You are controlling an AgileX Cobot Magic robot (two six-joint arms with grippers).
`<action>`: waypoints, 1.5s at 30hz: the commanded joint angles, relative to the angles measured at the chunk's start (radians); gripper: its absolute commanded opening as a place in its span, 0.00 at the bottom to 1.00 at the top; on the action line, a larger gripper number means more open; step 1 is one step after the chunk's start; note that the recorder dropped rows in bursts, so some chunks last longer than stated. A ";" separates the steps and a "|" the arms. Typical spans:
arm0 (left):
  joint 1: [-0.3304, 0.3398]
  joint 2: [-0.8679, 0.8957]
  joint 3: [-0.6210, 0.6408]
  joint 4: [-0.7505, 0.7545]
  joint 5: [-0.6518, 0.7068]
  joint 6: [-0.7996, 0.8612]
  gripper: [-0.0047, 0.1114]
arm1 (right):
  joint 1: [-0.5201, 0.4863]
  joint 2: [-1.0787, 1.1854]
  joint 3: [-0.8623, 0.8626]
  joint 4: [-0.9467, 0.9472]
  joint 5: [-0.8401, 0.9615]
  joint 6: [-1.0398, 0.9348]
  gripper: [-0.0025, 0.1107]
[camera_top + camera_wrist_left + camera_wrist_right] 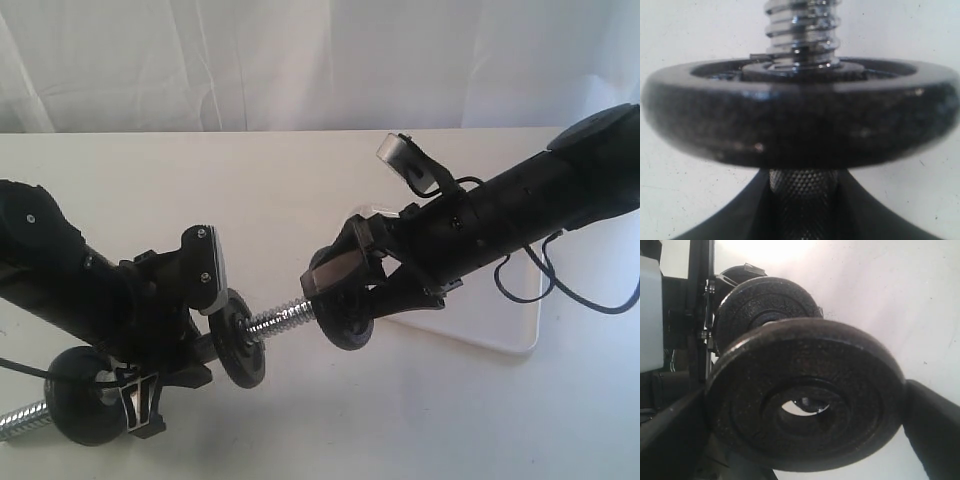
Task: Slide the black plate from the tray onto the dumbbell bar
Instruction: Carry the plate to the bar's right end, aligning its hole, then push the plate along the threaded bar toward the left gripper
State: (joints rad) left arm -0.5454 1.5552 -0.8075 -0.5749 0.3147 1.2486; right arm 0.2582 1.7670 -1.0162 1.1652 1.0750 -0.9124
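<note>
The black plate (347,325) is up in the air, just right of centre. It stands on edge with its centre hole facing left toward the dumbbell bar (283,320). The right gripper (355,297) has it clamped by the rim, its fingers (932,425) pressed in from opposite sides, a firm pinch. Through the hole, in the right wrist view, there's chrome glinting. The bar's threaded tip is right at the plate, though whether it has actually gone in I cannot tell.

The bar slants from the near left up toward the middle, clear of the table (400,430). The left gripper (200,325) is closed around its knurled shaft and holds it up. Just right of that grip a second black disc (241,343) sits on the bar, with bare thread between it and the plate. A third disc (88,398) rides the near-left end, and the other threaded tip pokes out past it. The tray (515,325) lies on the table over to the right, partly hidden behind the right arm.
</note>
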 commanded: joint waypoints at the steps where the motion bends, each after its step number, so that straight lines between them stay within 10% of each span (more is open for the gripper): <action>1: -0.005 -0.042 -0.030 -0.104 -0.029 0.011 0.04 | 0.007 -0.007 -0.005 0.081 0.113 -0.028 0.02; 45: -0.005 -0.042 -0.030 -0.104 -0.005 0.049 0.04 | -0.106 0.091 -0.041 0.102 0.146 -0.022 0.02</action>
State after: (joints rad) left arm -0.5441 1.5637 -0.8075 -0.6123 0.3074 1.2867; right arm 0.1618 1.8720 -1.0476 1.2178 1.2063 -0.9246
